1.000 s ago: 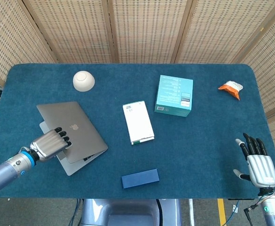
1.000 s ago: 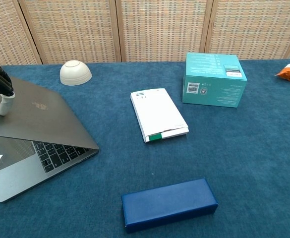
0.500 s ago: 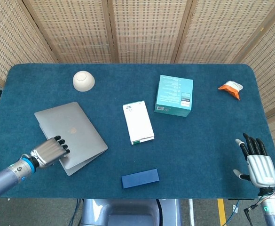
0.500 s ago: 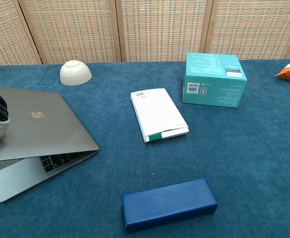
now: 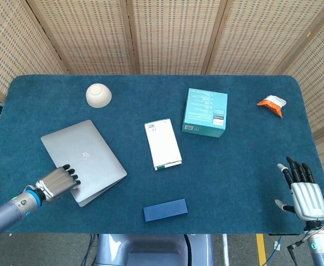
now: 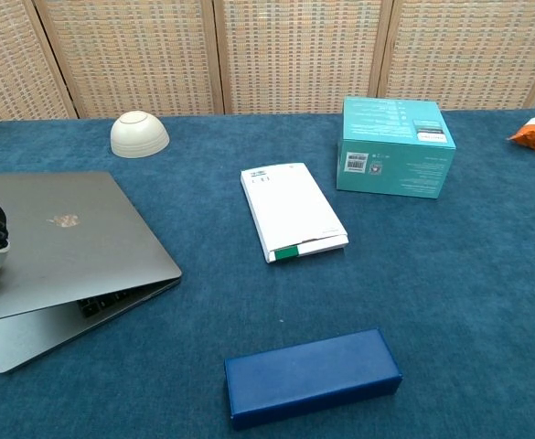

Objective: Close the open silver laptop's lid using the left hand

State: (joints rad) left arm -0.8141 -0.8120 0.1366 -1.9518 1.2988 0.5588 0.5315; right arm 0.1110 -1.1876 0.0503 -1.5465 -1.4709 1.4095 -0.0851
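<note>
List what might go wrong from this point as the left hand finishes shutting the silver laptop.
1. The silver laptop's lid is not flat yet: the chest view shows a gap with keys visible at the front corner. Lifting off now would likely leave it ajar.
2. The left hand presses near the lid's edge, off-centre, so it may slide off or shift the laptop on the blue cloth table.

My left hand (image 5: 55,182) reaches in from the lower left, palm down, fingers (image 5: 71,176) curled slightly forward, holding nothing. My right hand (image 5: 303,191) sits at the lower right, fingers spread and pointing away from me.
</note>
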